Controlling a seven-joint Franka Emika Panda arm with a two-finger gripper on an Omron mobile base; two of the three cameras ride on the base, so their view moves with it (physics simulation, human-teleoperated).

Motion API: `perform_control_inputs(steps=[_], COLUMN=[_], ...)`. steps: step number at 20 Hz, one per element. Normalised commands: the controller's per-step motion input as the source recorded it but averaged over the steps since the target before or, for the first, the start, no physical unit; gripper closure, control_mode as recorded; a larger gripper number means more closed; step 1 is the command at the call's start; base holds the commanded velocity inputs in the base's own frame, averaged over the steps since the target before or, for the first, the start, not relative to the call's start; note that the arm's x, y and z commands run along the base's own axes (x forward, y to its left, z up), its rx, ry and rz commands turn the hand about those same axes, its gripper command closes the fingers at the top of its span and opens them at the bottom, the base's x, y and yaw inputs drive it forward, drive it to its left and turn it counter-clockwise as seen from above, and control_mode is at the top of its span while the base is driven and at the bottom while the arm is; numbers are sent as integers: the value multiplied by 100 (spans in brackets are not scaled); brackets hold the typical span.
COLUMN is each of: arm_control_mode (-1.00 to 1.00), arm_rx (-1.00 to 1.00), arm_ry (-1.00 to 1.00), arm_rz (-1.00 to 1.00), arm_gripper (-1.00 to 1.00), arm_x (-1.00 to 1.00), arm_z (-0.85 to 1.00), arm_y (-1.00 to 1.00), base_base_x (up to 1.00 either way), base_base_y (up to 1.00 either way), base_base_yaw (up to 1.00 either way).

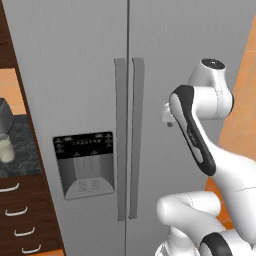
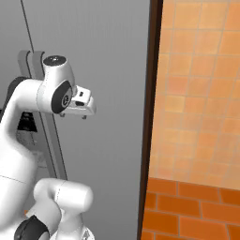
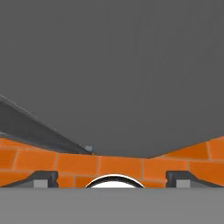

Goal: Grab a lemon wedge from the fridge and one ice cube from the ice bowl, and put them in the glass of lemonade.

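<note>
We are facing the fridge [image 1: 100, 75] with both doors shut, our gripper [image 3: 112, 175] spread wide and empty before the right door, judging that heavy, stiff door best taken by its long vertical handle [image 1: 136, 135], since bare steel would slip.

A dark speckled worktop [image 1: 22, 150] shows at the left of the left base view — above wooden drawers [image 1: 25, 215]. On it stand the glass of lemonade [image 1: 5, 148] and, behind it, a grey toaster [image 1: 6, 116] — both at the picture's left edge.
</note>
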Motion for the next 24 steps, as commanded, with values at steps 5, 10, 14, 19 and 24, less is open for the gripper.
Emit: perform_control_inputs(steps=[5,10,14,19,24], arm_control_mode=[100,100,100,100,100], arm_rx=[2,0,0,0,0], arm_ry=[0,0,0,0,0], arm_rz=[0,0,0,0,0], arm_gripper=[-100,-100,-100,-100,-100], arm_x=[-17,0,0,0,0], arm_z=[-1,0,0,0,0], arm_y=[0,0,0,0,0], base_base_x=[-69,0,56,60,23], base_base_y=[58,100,100,100,100], base_base_yaw=[0,0,-2,0,0])
